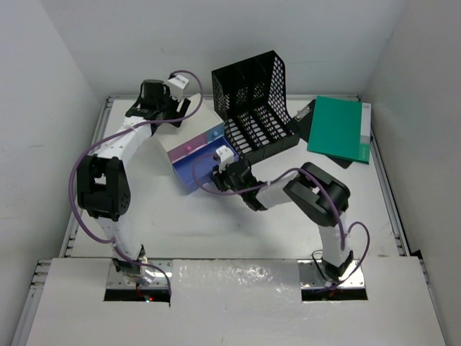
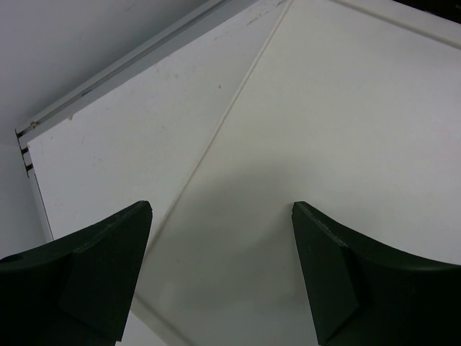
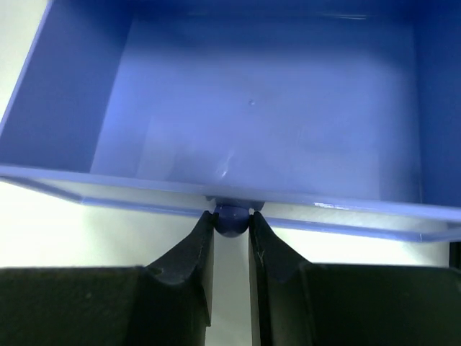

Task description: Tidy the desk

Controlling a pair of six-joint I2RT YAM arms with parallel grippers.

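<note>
**Right Fingers Pinch Drawer Knob, Left Fingers Spread Over Box**

The white surface [image 1: 238, 231] fills the top view inside its thin pale rim. A small drawer box [image 1: 189, 133] with a cream top sits just off its centre, toward 11 o'clock. The black mesh file rack [image 1: 252, 108] stands against the box at 1 o'clock. A green folder [image 1: 338, 130] lies on a black clipboard [image 1: 302, 128] at 2 o'clock.

The right fingers [image 3: 198, 252] are closed on the round blue knob [image 3: 231, 223] of the blue drawer [image 3: 252, 108], which stands open. They meet it from about 4 o'clock. The left fingers [image 2: 108, 267] are spread wide above the box's far corner, at about 11 o'clock.
</note>
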